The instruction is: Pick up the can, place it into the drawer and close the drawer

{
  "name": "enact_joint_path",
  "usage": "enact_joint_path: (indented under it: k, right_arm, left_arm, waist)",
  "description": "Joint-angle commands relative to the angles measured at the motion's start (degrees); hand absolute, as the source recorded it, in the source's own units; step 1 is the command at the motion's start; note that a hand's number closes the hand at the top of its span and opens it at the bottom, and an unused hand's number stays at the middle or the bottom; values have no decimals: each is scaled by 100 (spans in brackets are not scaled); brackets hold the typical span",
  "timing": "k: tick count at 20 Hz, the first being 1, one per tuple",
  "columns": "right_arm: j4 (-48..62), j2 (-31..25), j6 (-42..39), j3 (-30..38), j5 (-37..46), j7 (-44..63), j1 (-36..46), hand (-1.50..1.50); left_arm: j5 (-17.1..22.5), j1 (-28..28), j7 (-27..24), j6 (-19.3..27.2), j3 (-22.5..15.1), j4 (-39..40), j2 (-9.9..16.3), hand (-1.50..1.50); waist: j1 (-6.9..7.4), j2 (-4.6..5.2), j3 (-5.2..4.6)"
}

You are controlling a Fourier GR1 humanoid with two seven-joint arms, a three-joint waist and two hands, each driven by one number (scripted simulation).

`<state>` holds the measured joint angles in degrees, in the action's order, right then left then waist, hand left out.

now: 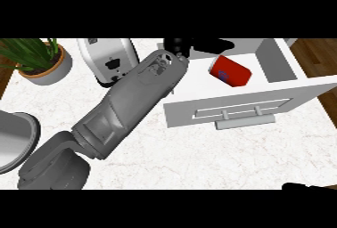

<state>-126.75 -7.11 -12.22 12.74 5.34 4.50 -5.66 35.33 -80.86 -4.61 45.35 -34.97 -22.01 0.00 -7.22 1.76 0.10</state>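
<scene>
The red can (231, 71) lies tilted inside the open white drawer (191, 87), near its back. The drawer's front panel with its handle (244, 117) faces the near side of the counter. My left forearm runs from the lower left up to the drawer's back edge. My left hand (196, 45) is just behind and above the can, with its fingers stretched to the right and not curled round it. A small gap shows between the hand and the can. Only a black sliver of my right hand (308, 186) shows at the lower right edge.
A silver toaster (108, 60) stands at the back, left of my forearm. A potted plant (41, 61) is in the back left corner. A grey round vessel (13, 139) sits at the left edge. The wooden floor (321, 53) shows beyond the counter's right side.
</scene>
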Motion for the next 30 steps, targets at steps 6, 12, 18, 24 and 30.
enact_joint_path:
  k: [6, 12, 18, 24, 30]
  right_arm:
    - [101, -337, 132, -513, 1460, -260, 407, -150]
    - [544, -694, 331, -922, 2858, -719, 410, -150]
    - [1165, -662, 670, -1749, 4443, -256, 926, -150]
    - [2337, -551, 1229, -2138, 5529, -315, 1056, -150]
    - [3679, -262, 2170, -1699, 5545, -633, 1527, -150]
  left_arm:
    - [496, -32, -209, 238, 41, -338, 0, -150]
    - [433, -554, 4, 299, 28, -228, 0, -150]
    - [418, -306, -56, 60, 147, -326, 0, -150]
    - [224, -140, 203, 317, 99, -668, 145, -150]
    - [-64, 66, 922, 338, -50, -1486, 753, -150]
  waist:
    - [202, -36, -2]
    - [443, -105, 0]
    - [727, -154, -14]
    - [823, -190, -10]
    - [906, -223, -7]
